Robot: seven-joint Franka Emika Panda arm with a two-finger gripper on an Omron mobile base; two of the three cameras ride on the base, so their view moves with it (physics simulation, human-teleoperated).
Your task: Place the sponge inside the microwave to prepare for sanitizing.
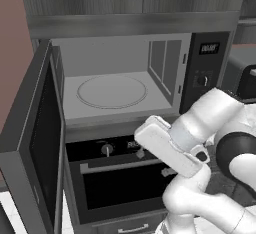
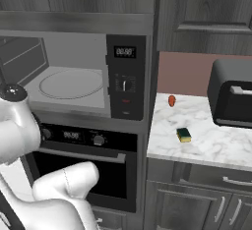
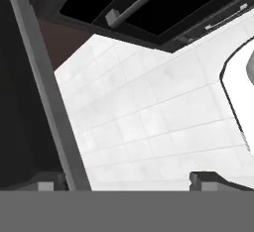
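Tool (image 3: 129, 180) tips show at the bottom of the hand view as two small dark nubs set well apart with nothing between them — the fingers are spread and hold nothing. Past them lies a pale tiled floor (image 3: 149, 122), with the dark edge of the microwave door (image 3: 44, 97) running up at 10 o'clock and the oven's silver bar handle (image 3: 136, 3) at 12 o'clock. In the left base view the white arm (image 1: 200, 128) bends down in front of the oven (image 1: 120, 178), at 4 o'clock in the picture. Above the oven the microwave (image 1: 125, 68) stands open, its door swung out toward 9 o'clock, the light grey inside bare around the round glass turntable (image 1: 112, 91); its black panel (image 1: 205, 73) with display and knob sits at 2 o'clock. The sponge (image 2: 184, 134) lies on the white marbled counter (image 2: 216, 145) at 3 o'clock in the right base view, green top up — well apart from the microwave and from the arm. A small orange-red thing (image 2: 172, 100) stands near the wall behind the sponge, and a dark toaster (image 2: 231, 99) sits further right on the same counter.
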